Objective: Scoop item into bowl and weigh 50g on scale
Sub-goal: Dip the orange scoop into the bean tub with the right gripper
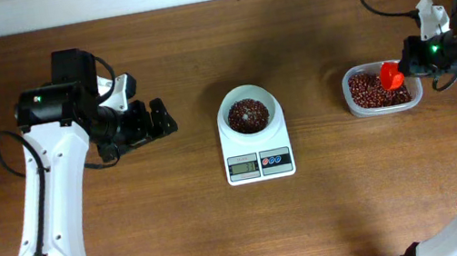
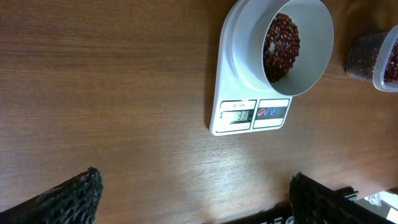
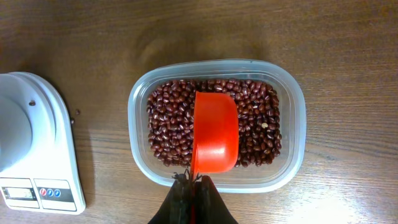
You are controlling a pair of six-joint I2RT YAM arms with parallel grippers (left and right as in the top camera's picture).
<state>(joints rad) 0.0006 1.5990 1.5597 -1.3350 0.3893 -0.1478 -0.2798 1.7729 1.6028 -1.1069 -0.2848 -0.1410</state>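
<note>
Right gripper (image 3: 194, 182): fingers pressed together on the thin handle of a red scoop (image 3: 214, 134), a firm pinch. The scoop's cup points away from the fingers and sits over the middle of a clear plastic tub (image 3: 297, 118). Whether it touches the contents or hangs just above, I cannot tell.

The tub is filled across its floor with small dark red-brown beans (image 3: 165, 134). It stands near the right edge of the table (image 1: 361, 208), a little toward the far side.

Just left of the tub, with bare wood between them, is a white scale (image 1: 257, 153) at about the middle of the table. Its display (image 2: 239, 114) and three small round buttons (image 2: 267, 112) face the near edge. The display shows digits (too small for me to read with any trust).

A white bowl (image 2: 312, 37) sits on the far half of the scale, upright. A modest heap of the same beans lies in its bottom, and the white walls are still bare well above them.

Left gripper (image 1: 154, 121): fingers (image 2: 68, 199) spread wide, holding nothing. It hovers over bare wood on the left half of the table, well apart from the scale and pointing toward it. From its own camera both dark fingertips frame the scale and the bowl.
</note>
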